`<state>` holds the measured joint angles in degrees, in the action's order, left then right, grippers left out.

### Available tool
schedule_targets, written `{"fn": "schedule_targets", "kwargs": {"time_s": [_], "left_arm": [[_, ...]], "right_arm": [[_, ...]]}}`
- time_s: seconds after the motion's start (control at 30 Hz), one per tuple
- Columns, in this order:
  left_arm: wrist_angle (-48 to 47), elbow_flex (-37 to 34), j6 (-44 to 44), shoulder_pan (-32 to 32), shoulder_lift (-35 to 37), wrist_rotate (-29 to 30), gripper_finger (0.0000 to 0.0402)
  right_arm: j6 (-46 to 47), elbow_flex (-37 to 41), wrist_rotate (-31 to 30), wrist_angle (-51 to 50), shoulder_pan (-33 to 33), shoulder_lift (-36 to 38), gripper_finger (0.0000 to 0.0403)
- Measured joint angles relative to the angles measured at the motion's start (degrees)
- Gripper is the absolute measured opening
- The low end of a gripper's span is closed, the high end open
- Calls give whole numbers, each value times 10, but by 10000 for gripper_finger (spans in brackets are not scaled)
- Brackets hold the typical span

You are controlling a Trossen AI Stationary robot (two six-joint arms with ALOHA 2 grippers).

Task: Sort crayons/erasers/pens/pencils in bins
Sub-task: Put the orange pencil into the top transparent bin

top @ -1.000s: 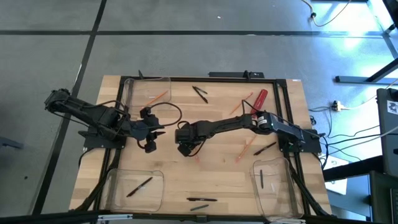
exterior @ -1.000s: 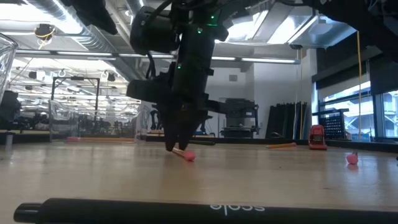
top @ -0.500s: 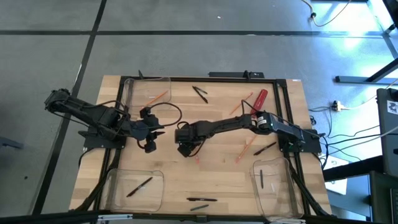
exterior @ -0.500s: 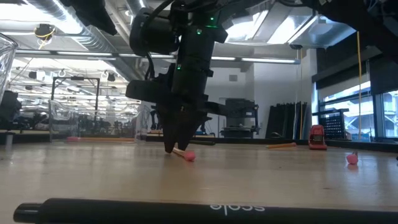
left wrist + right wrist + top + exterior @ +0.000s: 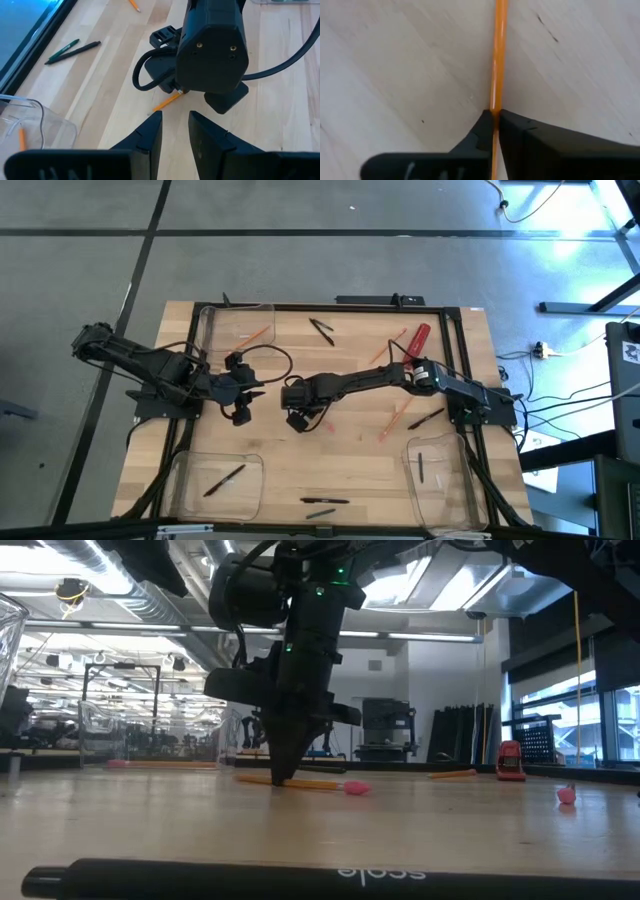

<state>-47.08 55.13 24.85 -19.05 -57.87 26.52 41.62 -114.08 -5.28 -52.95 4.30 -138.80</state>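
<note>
Right claw tight on 1 orange pencil, mid-table.

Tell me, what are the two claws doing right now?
Right gripper shut on pencil, mid-table. Left gripper open, waiting beside it. Nothing blocking.

Even overhead lighting, with bluish daylight glare on the floor at far right. In the low view, bright ceiling lights silhouette the arm; the near black bar is blurred. The right wrist view is soft.
</note>
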Motion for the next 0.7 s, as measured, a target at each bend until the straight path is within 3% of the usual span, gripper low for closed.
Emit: {"fn": "schedule_targets", "kwargs": {"time_s": [0.2,0.7], "left_arm": [[0,0,0,0,0,0,88],[0,0,1,0,0,0,88]], "right_arm": [[-15,0,4,0,-5,0,30],[-65,-24,-1,37,-18,-7,23]]}}
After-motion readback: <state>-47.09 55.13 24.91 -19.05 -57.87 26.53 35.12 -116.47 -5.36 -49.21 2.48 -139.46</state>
